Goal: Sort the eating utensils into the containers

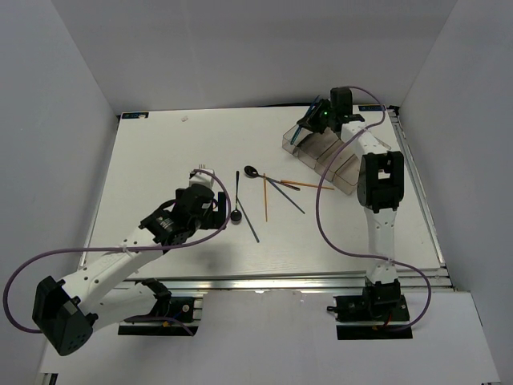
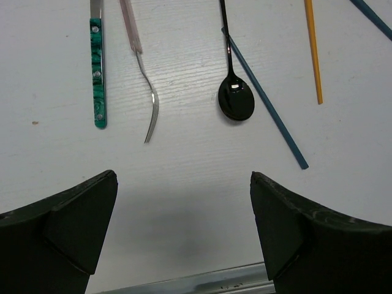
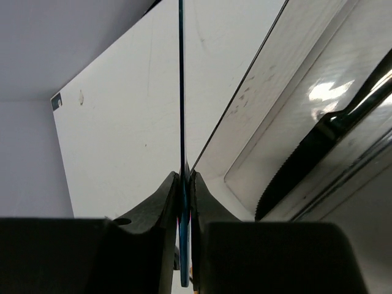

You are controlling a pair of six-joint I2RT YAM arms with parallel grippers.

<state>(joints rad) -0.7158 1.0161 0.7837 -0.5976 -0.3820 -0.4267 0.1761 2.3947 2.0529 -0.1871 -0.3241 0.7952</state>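
Left end effector (image 2: pixel 184 199) is wide open over the counter (image 2: pixel 184 159); spoon (image 2: pixel 236 99) and orange chopstick (image 2: pixel 313 55) lie ahead. My right end effector (image 3: pixel 185 184) is clamped on a thin blue utensil (image 3: pixel 181 92), just beside the bins (image 3: pixel 288 110).

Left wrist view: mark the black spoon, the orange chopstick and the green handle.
black spoon (image 2: pixel 236 101), left wrist view, on its bowl.
orange chopstick (image 2: pixel 313 54), left wrist view, on its shaft.
green handle (image 2: pixel 97 73), left wrist view, at its middle.
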